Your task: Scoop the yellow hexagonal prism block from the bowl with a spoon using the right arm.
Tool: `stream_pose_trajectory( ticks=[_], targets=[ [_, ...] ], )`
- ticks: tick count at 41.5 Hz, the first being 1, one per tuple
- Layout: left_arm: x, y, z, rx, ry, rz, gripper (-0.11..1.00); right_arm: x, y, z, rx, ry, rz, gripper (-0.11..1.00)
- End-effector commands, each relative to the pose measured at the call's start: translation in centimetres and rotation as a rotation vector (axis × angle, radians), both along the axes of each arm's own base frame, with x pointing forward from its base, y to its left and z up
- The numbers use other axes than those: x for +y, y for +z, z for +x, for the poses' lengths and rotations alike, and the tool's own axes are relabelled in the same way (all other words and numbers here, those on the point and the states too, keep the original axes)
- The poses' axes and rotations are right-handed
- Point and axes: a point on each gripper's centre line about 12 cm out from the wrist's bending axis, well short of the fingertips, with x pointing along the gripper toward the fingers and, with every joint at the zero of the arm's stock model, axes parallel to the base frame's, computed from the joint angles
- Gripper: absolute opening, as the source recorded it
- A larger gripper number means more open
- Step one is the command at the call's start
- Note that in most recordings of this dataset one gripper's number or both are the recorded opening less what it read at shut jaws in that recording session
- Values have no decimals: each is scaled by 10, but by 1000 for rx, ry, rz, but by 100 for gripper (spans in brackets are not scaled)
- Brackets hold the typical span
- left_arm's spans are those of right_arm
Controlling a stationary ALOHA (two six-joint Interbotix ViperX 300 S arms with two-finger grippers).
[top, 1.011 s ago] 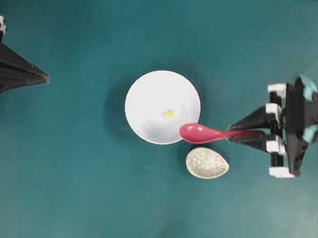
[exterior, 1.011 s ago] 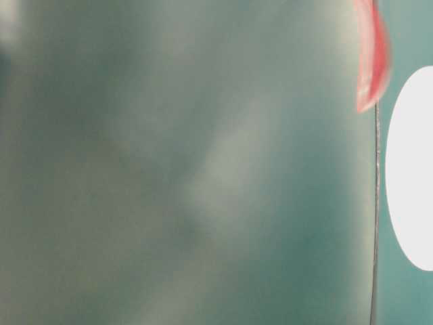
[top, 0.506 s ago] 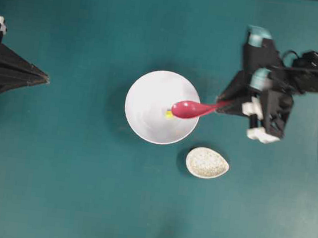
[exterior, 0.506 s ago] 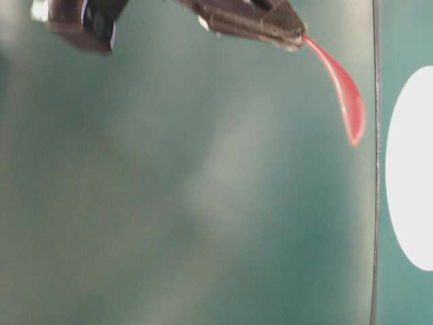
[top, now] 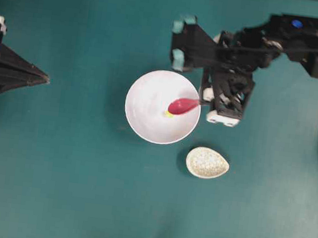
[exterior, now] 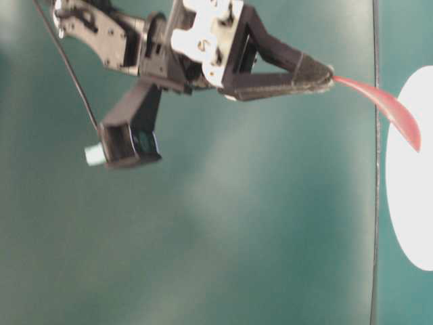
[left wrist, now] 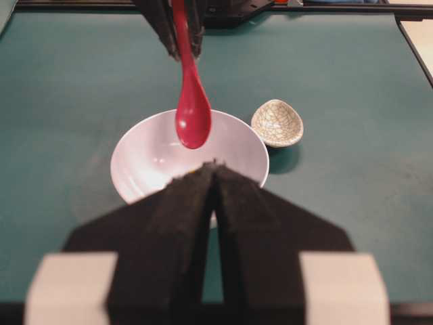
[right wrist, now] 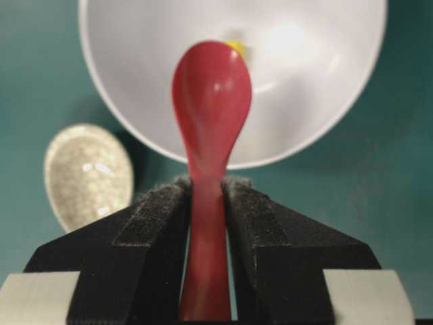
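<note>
**Spoon poised over the white bowl, block lying inside**

From our right wrist view, nearest to us are the two black padded fingers of the right gripper, clamped on the short handle of the pink-red spoon. The handle runs straight out between the pads, and the oval scoop hangs over the near side of the large white bowl. Just past the scoop's tip we catch a sliver of the yellow hexagonal prism block, resting on the bowl's inner floor; the scoop hides most of it. To the left of the bowl, near its rim but apart from it, sits the small speckled dish.

From overhead we see the right arm reaching in from the upper right, the spoon's scoop above the bowl's right half with the yellow block at its lower left edge.

Farthest from this action, at the left edge of the table, we find the left gripper, well apart from the bowl. In our left wrist view its fingers meet at the tips, holding nothing.
</note>
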Motion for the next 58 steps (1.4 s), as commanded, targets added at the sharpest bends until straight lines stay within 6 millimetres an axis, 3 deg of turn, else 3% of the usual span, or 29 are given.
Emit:
stream_pose_trajectory(
  ticks=[1,23,58],
  targets=[
    [0,7,3,-15,1,5,2,-3,19,6,0,-17,-1,24],
    [0,7,3,-14,1,5,2,1,25,23,140,-56,57,24],
    [0,7,2,-17,1,3,2,5,-11,33,210,-49,67,24]
  ],
)
